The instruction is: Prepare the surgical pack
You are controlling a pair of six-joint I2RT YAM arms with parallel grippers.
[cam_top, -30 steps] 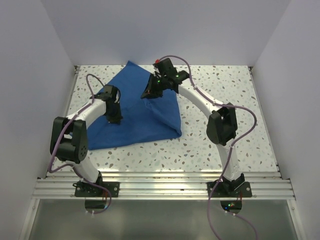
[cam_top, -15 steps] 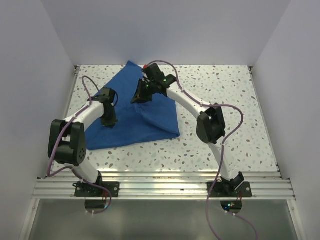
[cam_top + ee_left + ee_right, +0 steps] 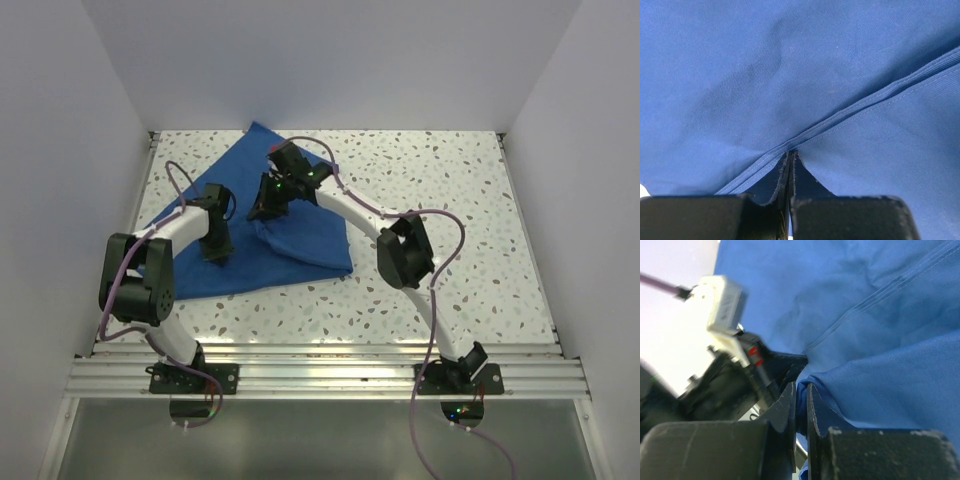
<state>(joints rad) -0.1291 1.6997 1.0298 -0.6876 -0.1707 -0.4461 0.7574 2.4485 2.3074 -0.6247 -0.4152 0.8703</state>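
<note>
The surgical pack shows only as a royal-blue drape (image 3: 305,240) lying folded on the speckled table; whatever it covers is hidden. My right gripper (image 3: 261,211) hovers over the drape's middle, shut on a raised fold of the cloth (image 3: 890,380), which sits between its fingers (image 3: 801,390). My left gripper (image 3: 217,252) is down on the drape's left part. Its jaws (image 3: 790,154) are shut, with the stitched hem (image 3: 865,102) pinched at the tips. The left arm's wrist (image 3: 725,305) shows close by in the right wrist view.
The speckled table (image 3: 450,200) lies bare to the right of the drape. White walls enclose the left, back and right sides. An aluminium rail (image 3: 320,375) carries both arm bases at the near edge. Purple cables (image 3: 445,225) loop off each arm.
My right gripper has carried the fold leftward and nearer, pulling the drape's right corner in. The left gripper has shifted slightly and shut on the hem.
</note>
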